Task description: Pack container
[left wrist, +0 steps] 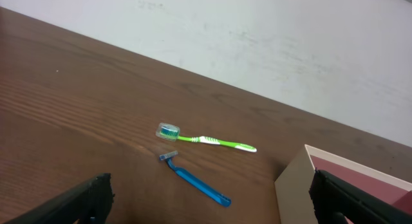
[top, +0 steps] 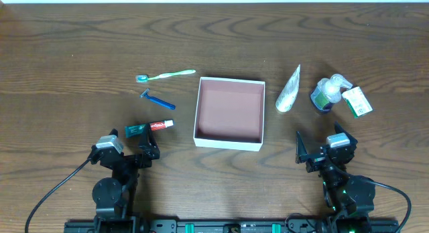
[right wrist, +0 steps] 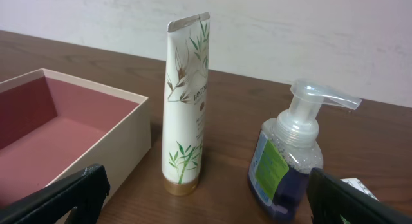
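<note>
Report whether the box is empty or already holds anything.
Empty. The container shows only its bare pinkish floor in the overhead view; the toothbrush and white tube are outside it.

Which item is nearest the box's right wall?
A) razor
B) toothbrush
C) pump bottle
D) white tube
D: the tube stands on its cap just beside the right wall of the box, while the pump bottle sits farther out.
</note>
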`<state>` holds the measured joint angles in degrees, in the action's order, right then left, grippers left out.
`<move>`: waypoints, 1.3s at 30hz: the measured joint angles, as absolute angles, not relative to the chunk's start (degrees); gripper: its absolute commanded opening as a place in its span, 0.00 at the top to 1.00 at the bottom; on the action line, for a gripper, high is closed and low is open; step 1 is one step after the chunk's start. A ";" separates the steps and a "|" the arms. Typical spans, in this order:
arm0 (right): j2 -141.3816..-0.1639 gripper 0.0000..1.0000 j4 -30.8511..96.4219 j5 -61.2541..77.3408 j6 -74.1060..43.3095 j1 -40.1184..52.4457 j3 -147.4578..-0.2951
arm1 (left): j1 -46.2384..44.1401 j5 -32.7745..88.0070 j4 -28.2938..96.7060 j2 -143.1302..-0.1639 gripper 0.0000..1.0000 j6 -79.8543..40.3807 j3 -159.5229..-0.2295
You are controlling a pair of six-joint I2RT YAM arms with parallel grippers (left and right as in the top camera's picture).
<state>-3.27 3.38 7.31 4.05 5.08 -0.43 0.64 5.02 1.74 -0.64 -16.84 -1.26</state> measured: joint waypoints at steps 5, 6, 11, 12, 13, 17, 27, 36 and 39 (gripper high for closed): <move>-3.27 0.01 3.38 7.31 4.05 5.08 -0.43 | 0.64 4.99 1.74 -0.64 0.02 -16.84 -1.26; -3.27 0.01 3.38 7.31 4.05 5.08 -0.43 | 0.64 5.02 1.74 -0.64 0.02 -16.84 -1.26; -3.27 0.01 3.38 7.31 4.05 5.08 -0.43 | 0.64 5.02 1.74 -0.64 0.02 -16.84 -1.26; -3.27 0.01 3.38 7.31 4.05 5.08 -0.43 | 0.64 4.99 1.74 -0.64 0.02 -16.84 -1.26; -3.27 0.01 3.38 7.31 4.05 5.08 -0.43 | 0.64 4.99 1.74 -0.64 0.02 -16.84 -1.26; -3.27 0.01 3.38 7.31 4.05 5.08 -0.43 | 0.64 4.99 1.74 -0.64 0.02 -16.84 -1.26; -3.27 0.01 3.38 7.31 4.05 5.08 -0.43 | 0.64 4.99 1.74 -0.64 0.02 -16.84 -1.26; -3.27 0.01 3.22 4.58 5.69 5.08 -0.43 | 0.64 4.99 1.74 -0.64 0.02 -16.84 -1.26; -3.27 0.01 2.15 2.50 6.50 5.08 -0.43 | 0.64 5.02 1.74 -0.64 0.02 -16.84 -1.26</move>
<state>-3.27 2.15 2.50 6.50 5.08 -0.43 0.64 5.02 1.74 -0.64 -16.84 -1.26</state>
